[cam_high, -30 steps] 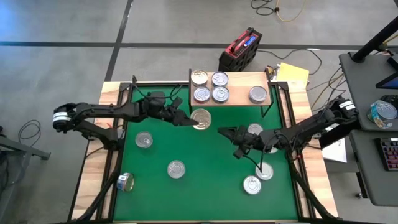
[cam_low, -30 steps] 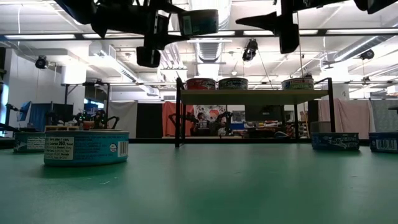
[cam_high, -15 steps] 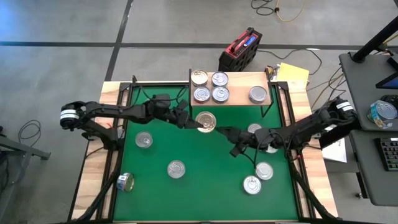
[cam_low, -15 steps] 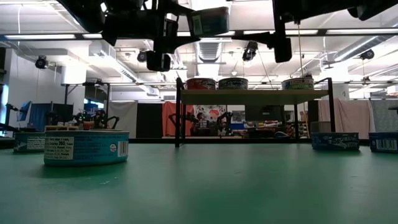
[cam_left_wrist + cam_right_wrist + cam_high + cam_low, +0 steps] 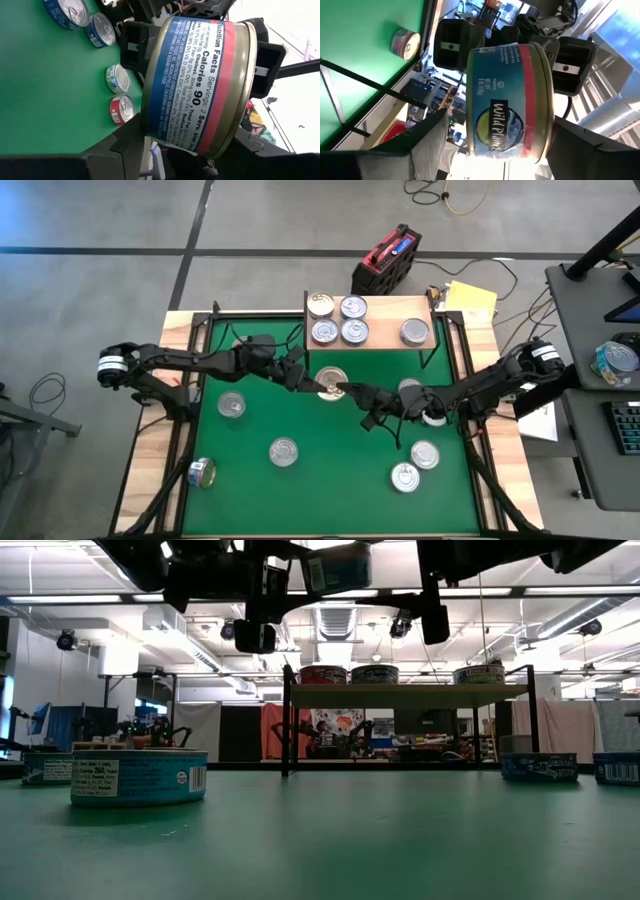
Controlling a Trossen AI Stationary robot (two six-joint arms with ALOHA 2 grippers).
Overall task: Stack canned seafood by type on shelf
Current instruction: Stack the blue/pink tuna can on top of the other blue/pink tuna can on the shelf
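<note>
Holding can (image 5: 331,381) midair, left pincer (image 5: 308,383).

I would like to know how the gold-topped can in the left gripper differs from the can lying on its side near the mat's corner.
The gold-topped can is in the air, clamped in the left gripper; the tipped can rests untouched on the green mat. The gold-topped can's lid faces up; the tipped can lies on its side, lid facing sideways. Both are short round tins.

13 cans (image 5: 284,451) – 5 on shelf (image 5: 384,334), 1 held, 7 on mat (image 5: 330,480).
</note>
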